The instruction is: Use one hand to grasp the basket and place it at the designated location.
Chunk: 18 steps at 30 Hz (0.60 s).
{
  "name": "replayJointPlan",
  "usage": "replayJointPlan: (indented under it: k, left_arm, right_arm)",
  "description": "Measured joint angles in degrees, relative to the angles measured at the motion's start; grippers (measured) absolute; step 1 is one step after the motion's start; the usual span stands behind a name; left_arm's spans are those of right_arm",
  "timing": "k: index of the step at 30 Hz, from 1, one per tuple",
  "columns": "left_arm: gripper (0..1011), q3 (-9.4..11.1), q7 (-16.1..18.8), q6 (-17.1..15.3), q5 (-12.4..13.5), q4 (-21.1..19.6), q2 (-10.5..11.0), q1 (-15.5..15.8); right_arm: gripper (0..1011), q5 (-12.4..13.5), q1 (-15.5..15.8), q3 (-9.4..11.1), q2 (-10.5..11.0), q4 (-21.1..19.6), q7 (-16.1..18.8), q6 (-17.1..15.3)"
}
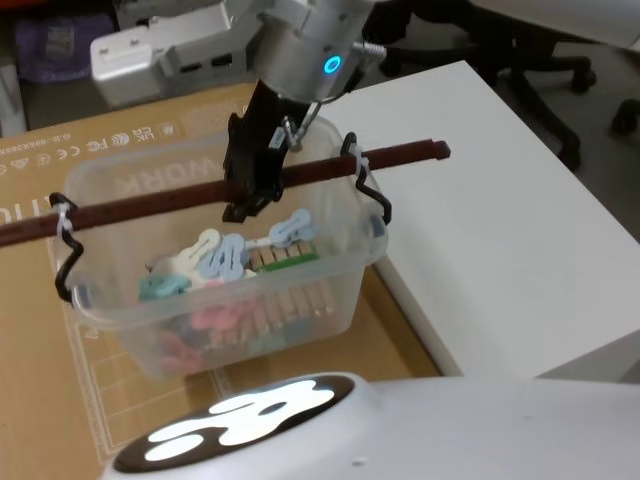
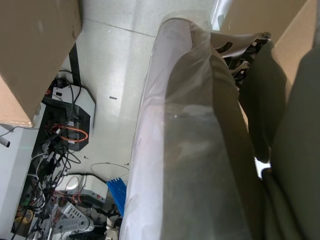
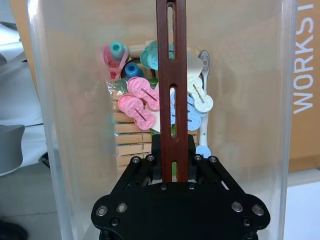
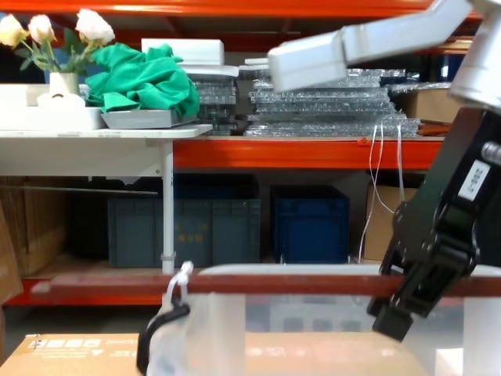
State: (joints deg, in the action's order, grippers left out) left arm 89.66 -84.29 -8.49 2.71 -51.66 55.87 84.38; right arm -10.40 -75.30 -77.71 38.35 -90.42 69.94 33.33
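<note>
One gripper, one bar: my right gripper (image 1: 247, 195) is clamped on the long red-brown bar handle (image 1: 400, 155) of the basket (image 1: 335, 300), near the bar's middle, with the black fingers closed against its two sides. The basket is a clear, translucent plastic tub with rounded corners and a thick rim. It is over printed brown cardboard (image 1: 40, 330), just beside a white surface (image 1: 500, 230) on my right. I cannot tell whether its base touches the cardboard.

The handle is flat, rigid and straight, and it sticks out past both ends of the tub. White zip ties (image 1: 358, 160) bind it to black wire hooks (image 1: 375, 195) that catch the rim at each end. Inside the tub lies a heap of glossy plastic clips (image 1: 225, 258) in pink, pale blue, white and teal, beside a block of bare wooden clothespins (image 1: 283, 258).

My right wrist view looks straight down the bar and shows the long slots cut through it, with the clips beneath. The chest view catches the bar side-on, level across the tub's top. Behind it stand orange steel racking (image 4: 297, 153), dark blue crates (image 4: 309, 223) and a crumpled green cloth (image 4: 149, 78). My left wrist view takes in pale floor and tangled cables (image 2: 60, 150).
</note>
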Motion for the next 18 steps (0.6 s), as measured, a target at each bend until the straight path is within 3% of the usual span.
replayJointPlan:
  k: [18]
  left_arm:
    - [0, 0.0, 0.0, 0.0, 0.0, 0.0, 0.0, 0.0]
  right_arm:
    - [237, 5.7, -1.5, 5.9, 4.8, 3.8, 1.9, -2.1]
